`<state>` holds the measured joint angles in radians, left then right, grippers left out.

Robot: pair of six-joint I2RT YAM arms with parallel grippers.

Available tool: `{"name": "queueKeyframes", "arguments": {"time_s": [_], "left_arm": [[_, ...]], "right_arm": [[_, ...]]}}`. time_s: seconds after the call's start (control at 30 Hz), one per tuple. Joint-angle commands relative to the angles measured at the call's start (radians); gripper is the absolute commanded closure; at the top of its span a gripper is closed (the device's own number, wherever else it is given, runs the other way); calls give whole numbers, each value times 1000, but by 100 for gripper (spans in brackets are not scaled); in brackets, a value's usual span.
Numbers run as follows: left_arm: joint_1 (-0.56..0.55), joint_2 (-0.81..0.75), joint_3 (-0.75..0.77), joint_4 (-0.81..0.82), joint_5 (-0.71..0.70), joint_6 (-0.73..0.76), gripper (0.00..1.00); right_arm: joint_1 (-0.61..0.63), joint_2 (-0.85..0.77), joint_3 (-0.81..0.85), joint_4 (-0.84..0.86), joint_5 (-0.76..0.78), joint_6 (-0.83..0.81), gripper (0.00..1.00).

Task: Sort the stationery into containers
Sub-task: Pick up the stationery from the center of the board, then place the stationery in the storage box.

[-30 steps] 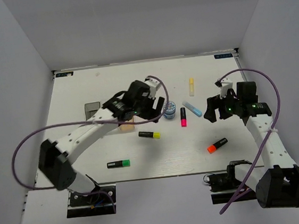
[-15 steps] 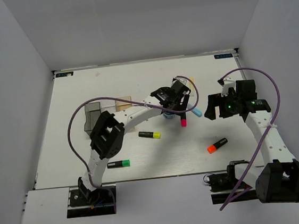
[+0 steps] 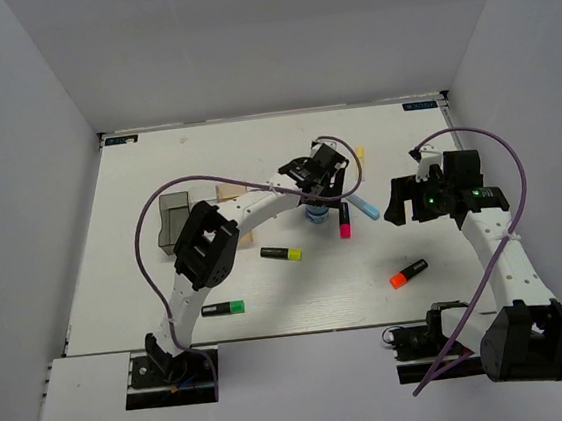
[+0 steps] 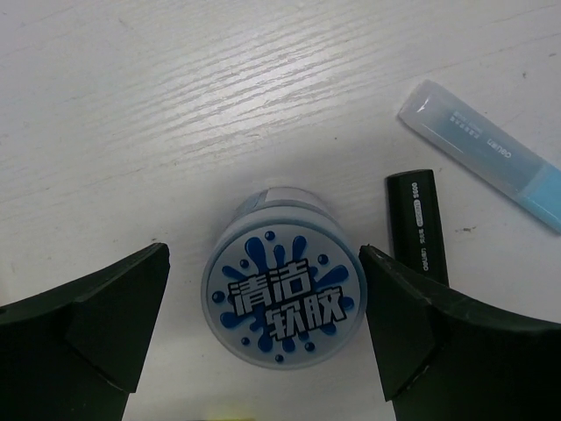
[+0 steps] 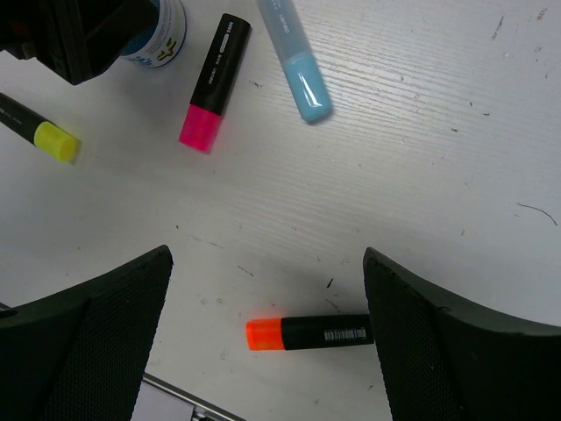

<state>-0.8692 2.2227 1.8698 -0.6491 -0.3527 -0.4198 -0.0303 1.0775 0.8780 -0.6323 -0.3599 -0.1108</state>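
Round blue-white tub (image 4: 285, 294) is recorded standing on end on the white wood-grain bench (image 4: 175, 105), between the spread fingers of the left end effector (image 4: 263, 298); a gap is seen on the left side. Black highlighter with pink end (image 3: 343, 220) lies just beside the tub, with a light blue highlighter (image 4: 482, 149) near it. Right end effector (image 5: 267, 303) is spread, nothing gripped; a black highlighter with orange end (image 5: 307, 333) lies on the bench near it. Dark grey translucent box (image 3: 174, 222) and amber-brown box (image 3: 227, 190) are noted well to the left.

Six highlighters (image 3: 281, 254), one round tub (image 4: 286, 303), and three boxes (image 3: 173, 220), one largely hidden.
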Motion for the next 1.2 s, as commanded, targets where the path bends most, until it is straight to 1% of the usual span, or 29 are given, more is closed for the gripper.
{"name": "queueKeyframes", "arguments": {"time_s": [0.0,0.07,0.13,0.2,0.23,0.27,0.3,0.37,0.4,0.43,0.47,0.5,0.6,0.63,0.67,0.7,0.77,0.83,0.87,0.9,0.93,0.97,1.0,1.07,1.1,1.17], "left_arm": [[7,17,6,16,23,-20,2],[13,29,11,16,34,-30,2],[10,37,11,19,38,-34,5],[12,35,9,26,43,-36,21],[10,34,5,25,46,-36,32],[9,28,0,28,43,-36,51],[10,20,-7,29,43,-36,61],[9,-4,-21,34,35,-30,75],[10,-35,-40,32,26,-27,88],[10,-49,-46,31,21,-24,97],[12,-63,-52,28,18,-17,100],[12,-75,-60,31,6,-16,100],[12,-199,-92,17,-14,1,100],[15,-248,-100,-12,-19,10,100],[25,-271,-109,-20,-26,18,100],[32,-323,-115,-32,-29,22,100],[59,-440,-156,-52,-35,39,100],[82,-494,-196,-69,-48,52,100],[94,-571,-225,-79,-54,58,100],[120,-593,-241,-96,-61,71,100],[137,-616,-273,-109,-93,73,100],[148,-689,-318,-119,-98,75,100],[204,-715,-377,-126,-110,73,100],[245,-790,-434,-129,-117,53,100],[292,-849,-511,-124,-115,50,100],[381,-873,-541,-139,-118,32,100]], "right_arm": [[-2,-1,29,5,9,0,9],[-2,1,27,5,13,0,9],[-2,2,29,5,16,-3,9],[-3,2,27,9,19,-3,9],[-2,4,26,6,19,-3,9],[-2,2,24,8,21,-4,9],[-3,2,24,9,22,-3,9],[-3,1,24,8,19,-3,9],[-2,2,22,8,18,-1,9],[-3,2,22,11,16,-3,11],[-2,2,21,11,13,-4,12],[-2,1,21,6,12,-6,16],[-3,-1,16,14,-5,-6,46],[-2,-2,12,14,-10,-12,65],[-3,-2,12,13,-11,-12,73],[-3,-2,10,14,-17,-15,77],[-3,-2,10,14,-19,-17,77],[-2,1,7,17,-25,-18,75],[-2,4,7,19,-25,-18,75],[-3,4,4,17,-28,-21,75],[-2,5,4,17,-28,-20,74],[0,4,4,14,-31,-24,74],[-3,4,3,16,-31,-23,74],[-2,7,3,16,-42,-23,74],[-3,6,3,16,-43,-23,73],[0,7,4,16,-56,-18,73]]}}
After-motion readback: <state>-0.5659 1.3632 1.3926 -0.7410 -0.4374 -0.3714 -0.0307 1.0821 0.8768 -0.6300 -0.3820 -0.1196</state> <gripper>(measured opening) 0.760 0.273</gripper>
